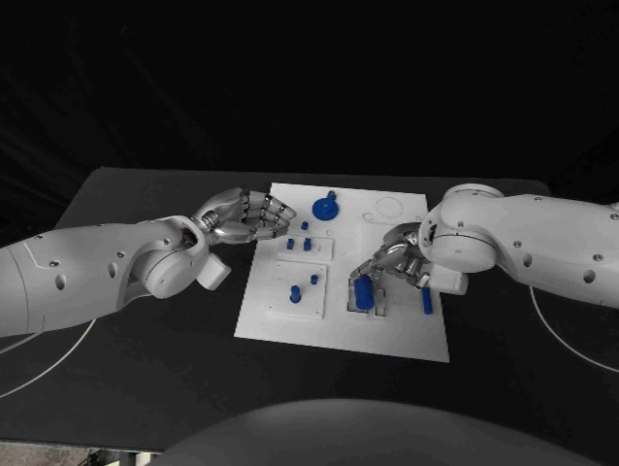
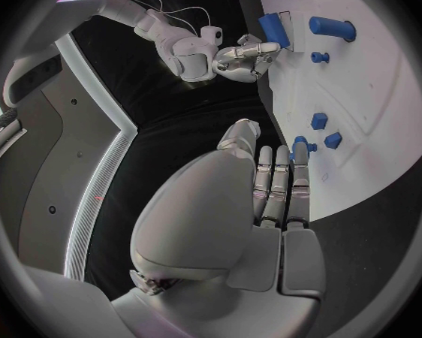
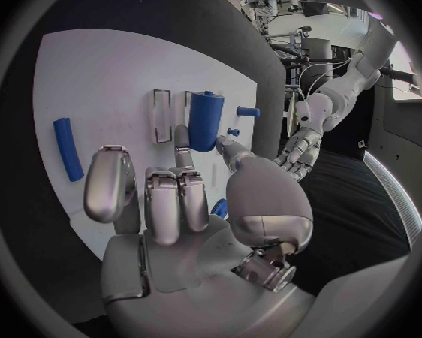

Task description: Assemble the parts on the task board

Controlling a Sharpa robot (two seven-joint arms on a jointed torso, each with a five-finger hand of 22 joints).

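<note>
I see the blue cylinder on the white board, long axis along its slot, pinched by my right robot hand, far nearer than my spread, empty left robot hand.

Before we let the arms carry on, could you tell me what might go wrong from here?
The right hand holds the blue cylinder at a slot in the task board; if tilted, it could jam or slip. The loose blue bar lies close by and could be knocked. The left hand hovers at the board's edge near small blue pegs.
</note>
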